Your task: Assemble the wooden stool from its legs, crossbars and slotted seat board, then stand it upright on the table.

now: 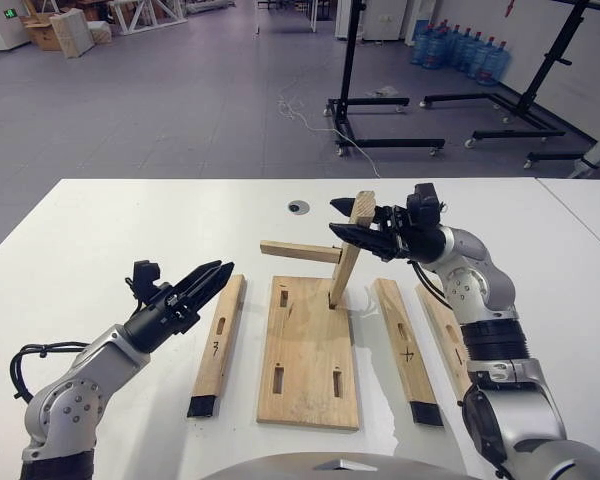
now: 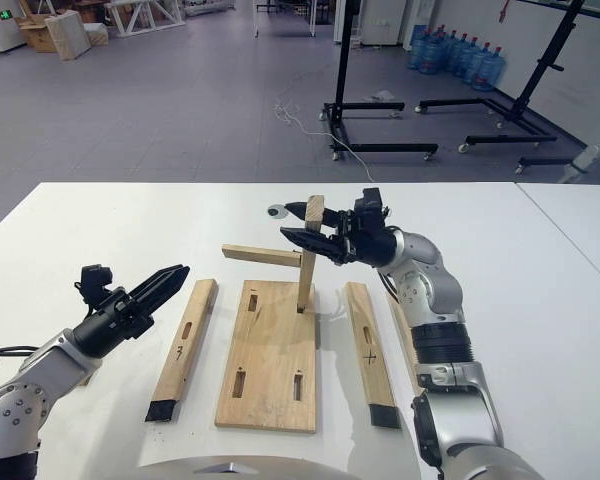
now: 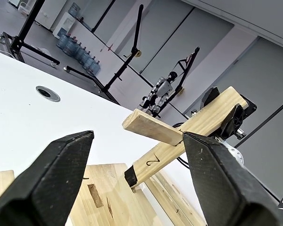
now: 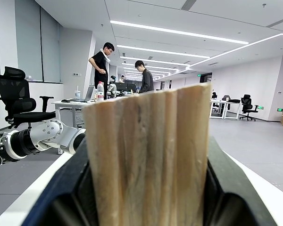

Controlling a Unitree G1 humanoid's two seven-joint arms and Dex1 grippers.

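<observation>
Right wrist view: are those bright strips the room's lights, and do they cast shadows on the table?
Right wrist view: yes, ceiling light strips. Left eye view: only a faint, soft shadow beside the seat board on the white table.

**White table laid out with stool parts**

Carries a round cable hole toward the far side, just beyond the wooden pieces. Holds a pale seat board flat at the middle, long way running near to far, with slots cut near its corners. Has a left leg lying flat just beside the board on the robot's left, apart from it, slotted along its length, black-tipped at the near end. Shows a marked leg flat on the board's right, pencilled with a cross, also black-tipped at the near end. Bears an outer leg close beside that one, farther right, near end hidden.
</observation>
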